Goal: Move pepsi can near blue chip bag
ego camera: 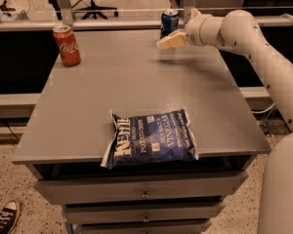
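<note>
gripper point(172, 39) at far edge of table point(136, 77), just beside pepsi can point(169, 20); open.
pepsi can stands upright, well apart from blue chip bag point(151, 139) lying flat at near edge.

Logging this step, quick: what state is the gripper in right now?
Gripper: open; it hovers right beside the pepsi can at the far edge of the table.

Arm point(237, 28) outstretched, jaws far back right
</note>
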